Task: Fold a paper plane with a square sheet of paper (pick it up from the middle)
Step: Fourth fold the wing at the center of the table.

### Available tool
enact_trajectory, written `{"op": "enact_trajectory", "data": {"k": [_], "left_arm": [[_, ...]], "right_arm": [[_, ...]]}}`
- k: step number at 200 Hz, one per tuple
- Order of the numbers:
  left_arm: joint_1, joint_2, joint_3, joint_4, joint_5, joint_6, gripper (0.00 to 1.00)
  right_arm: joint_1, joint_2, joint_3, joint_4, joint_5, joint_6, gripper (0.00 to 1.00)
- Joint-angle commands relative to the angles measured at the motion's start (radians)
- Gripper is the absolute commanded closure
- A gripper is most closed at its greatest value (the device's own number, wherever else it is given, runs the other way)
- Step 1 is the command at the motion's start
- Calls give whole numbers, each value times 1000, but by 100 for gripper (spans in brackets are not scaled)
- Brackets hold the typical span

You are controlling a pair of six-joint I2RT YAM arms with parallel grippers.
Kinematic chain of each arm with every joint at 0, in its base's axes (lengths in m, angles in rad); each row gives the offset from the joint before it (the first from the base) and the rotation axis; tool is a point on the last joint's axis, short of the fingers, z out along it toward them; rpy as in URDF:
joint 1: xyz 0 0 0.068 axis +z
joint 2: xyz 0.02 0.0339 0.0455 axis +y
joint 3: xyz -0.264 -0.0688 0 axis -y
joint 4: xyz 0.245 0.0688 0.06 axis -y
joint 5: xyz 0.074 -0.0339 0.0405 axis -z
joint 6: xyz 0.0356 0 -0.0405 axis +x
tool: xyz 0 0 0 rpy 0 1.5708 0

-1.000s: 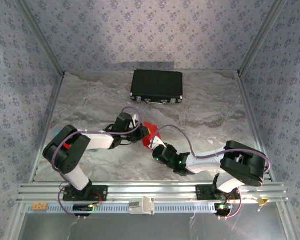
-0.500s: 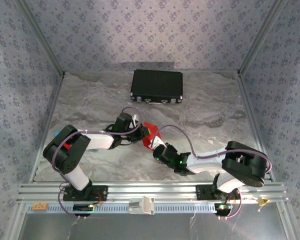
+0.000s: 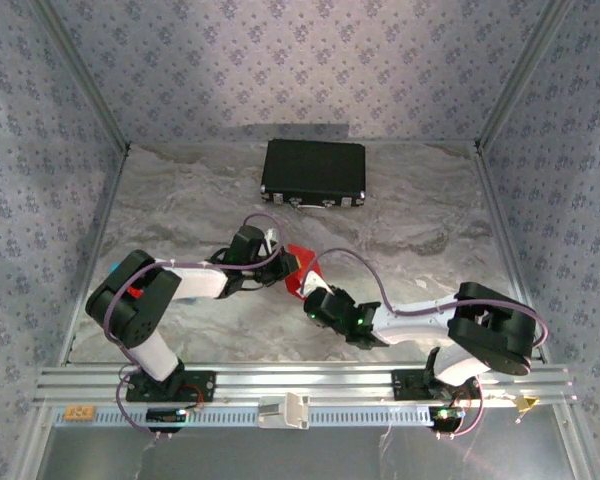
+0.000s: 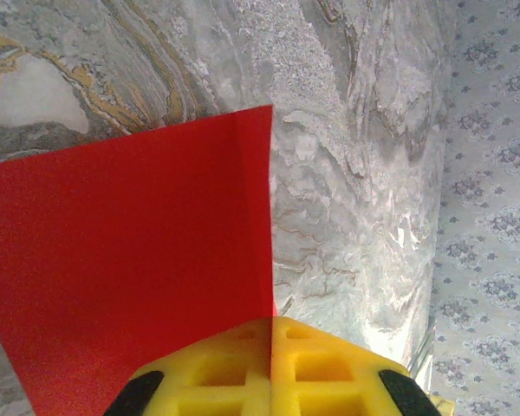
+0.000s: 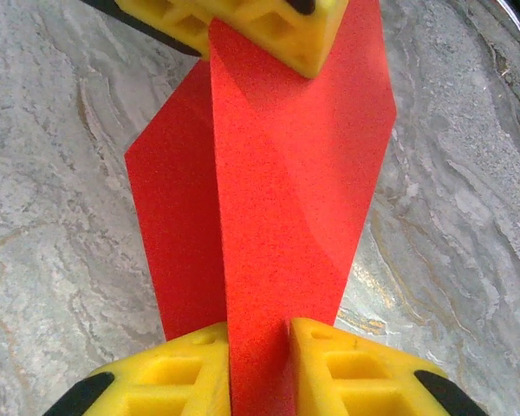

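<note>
CHANGE: the right claw is still close to the left claw | GRIP: both claws pinch the red paper, which stands on edge between them | MEANING: probably a re-grip for the next crease (no dart shape yet) | FEEL: thin matte sheet, one sharp fold; glossy marbled table

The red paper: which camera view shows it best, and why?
The right wrist view: there the red paper shows its long fold and the flaps on both sides. In the left wrist view the paper shows one flat face and a straight edge; in the top external view it is a small red patch.
</note>
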State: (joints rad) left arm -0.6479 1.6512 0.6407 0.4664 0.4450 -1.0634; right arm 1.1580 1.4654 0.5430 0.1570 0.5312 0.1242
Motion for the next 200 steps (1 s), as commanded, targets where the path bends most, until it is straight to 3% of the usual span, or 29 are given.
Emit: {"op": "enact_trajectory", "data": {"k": [1,200], "left_arm": [[4,10,27,-19,7,19,94],[3,9,29,-18,12,18,94]], "right_arm": [[-5,-19,34,-51,-12,15,75],[-14,25,53,-41,8,8,74]]}}
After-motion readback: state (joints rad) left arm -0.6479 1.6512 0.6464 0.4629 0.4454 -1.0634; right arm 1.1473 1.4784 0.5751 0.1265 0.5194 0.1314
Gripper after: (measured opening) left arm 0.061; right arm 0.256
